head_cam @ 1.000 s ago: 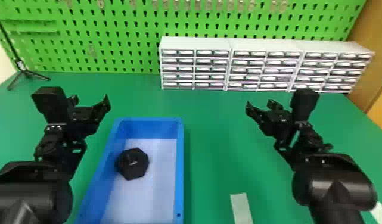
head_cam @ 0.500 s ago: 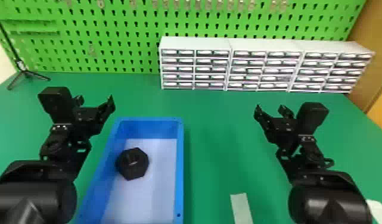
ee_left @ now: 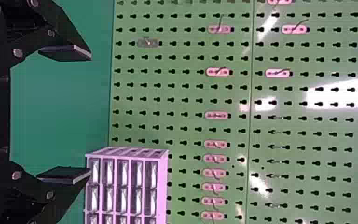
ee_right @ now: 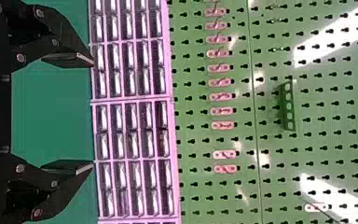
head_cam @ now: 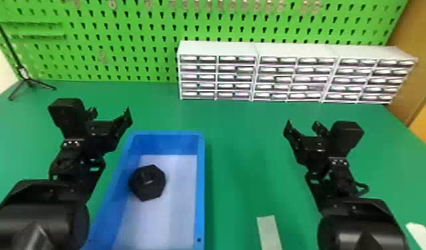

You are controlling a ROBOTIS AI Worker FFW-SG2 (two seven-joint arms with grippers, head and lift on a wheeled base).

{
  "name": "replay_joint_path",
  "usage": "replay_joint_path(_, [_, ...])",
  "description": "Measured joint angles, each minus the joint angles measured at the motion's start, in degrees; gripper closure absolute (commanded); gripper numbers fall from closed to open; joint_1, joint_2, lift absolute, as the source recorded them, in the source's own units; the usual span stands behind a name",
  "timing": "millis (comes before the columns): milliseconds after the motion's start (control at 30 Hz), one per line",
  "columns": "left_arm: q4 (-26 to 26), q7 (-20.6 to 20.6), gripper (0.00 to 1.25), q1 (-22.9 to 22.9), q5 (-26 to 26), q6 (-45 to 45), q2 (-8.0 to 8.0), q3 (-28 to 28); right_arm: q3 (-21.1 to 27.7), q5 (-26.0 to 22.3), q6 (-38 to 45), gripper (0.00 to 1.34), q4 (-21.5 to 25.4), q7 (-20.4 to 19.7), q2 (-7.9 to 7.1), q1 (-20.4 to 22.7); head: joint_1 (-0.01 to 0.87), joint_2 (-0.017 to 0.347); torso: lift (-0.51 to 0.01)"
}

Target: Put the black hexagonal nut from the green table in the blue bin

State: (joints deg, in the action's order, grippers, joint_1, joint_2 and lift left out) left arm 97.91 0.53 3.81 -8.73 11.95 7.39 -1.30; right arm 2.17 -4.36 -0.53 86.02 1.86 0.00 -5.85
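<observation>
The left gripper (head_cam: 110,111) stands above the far left corner of the blue bin (head_cam: 200,186), its two fingers (ee_left: 67,52) well apart with nothing held between them. The right gripper (head_cam: 302,124) is on the other side, over the green bench (head_cam: 245,146), its fingers likewise spread and holding nothing. Both point forward, toward the white drawer cabinets (head_cam: 218,50) and the green pegboard (head_cam: 129,50) at the back.

From the left gripper, the black hexagonal nut (head_cam: 148,183) lies lower, back toward the robot and a little to the right. The left arm is clearly the nearer; the right arm would have to cross the strip of bench beside the bin to get there. The bin's long axis runs away from the robot, and the nut sits inside it, near the left wall; whether it touches that wall I cannot tell. The nut itself has no real long axis, being about as broad one way as the other.

It is matt black and chunky, six-sided in outline, with a face upward and a faint shine near its middle. It appears to rest on the bin's pale floor.

With the nut in the bin, the job looks done to me, and the next move probably asks for no grasp. If either arm moves, the left one should keep off the bin's rim, since a knock there could shift bin and nut together.
</observation>
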Motion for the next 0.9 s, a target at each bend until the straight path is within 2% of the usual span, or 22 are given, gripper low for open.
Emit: replay_joint_path(900, [0.0, 0.0, 0.38, -0.4, 0.2, -0.1, -0.01, -0.1, -0.5, 0.1, 0.1, 0.49, 0.3, -0.3, 0.0, 0.9, 0.686, 0.028, -0.096])
